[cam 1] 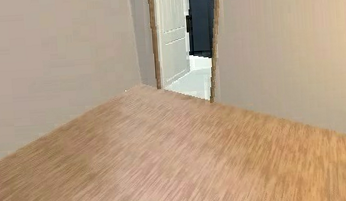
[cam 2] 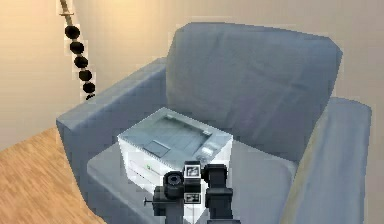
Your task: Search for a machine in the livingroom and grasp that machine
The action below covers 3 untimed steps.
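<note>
Looking ahead: floor [cam 1: 174,149] and doorway [cam 1: 187,37]. Sideways, the machine [cam 2: 175,142], a boxy white-grey unit, lies on an armchair [cam 2: 255,70] just beyond my claw [cam 2: 163,200]; whether I hold anything, I can't tell.

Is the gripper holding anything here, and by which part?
Cannot be told: the gripper shows against the printer, which rests on the armchair seat.

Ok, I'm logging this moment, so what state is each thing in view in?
door: open
machine: sitting level on the armchair's seat
armchair: upright, bearing the machine
gripper: near the machine's front; cannot tell whether it holds anything
</note>
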Motion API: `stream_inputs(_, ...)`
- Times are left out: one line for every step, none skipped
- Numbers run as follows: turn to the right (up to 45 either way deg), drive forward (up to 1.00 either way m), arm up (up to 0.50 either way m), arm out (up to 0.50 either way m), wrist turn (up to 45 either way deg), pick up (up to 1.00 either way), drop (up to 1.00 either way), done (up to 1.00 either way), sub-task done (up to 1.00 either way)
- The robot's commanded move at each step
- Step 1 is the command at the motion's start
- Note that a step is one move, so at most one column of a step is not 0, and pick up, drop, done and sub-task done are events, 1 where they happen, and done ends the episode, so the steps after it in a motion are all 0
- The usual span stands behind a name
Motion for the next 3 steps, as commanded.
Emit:
stream_inputs(0.0, 0.00, 0.00, 0.00, 45.0, 0.00, 0.00, 0.00, 0.00)
stream_inputs(0.0, 0.00, 0.00, 0.00, 45.0, 0.00, 0.00, 0.00, 0.00)
stream_inputs(0.0, 0.00, 0.00, 0.00, 45.0, 0.00, 0.00, 0.00, 0.00)
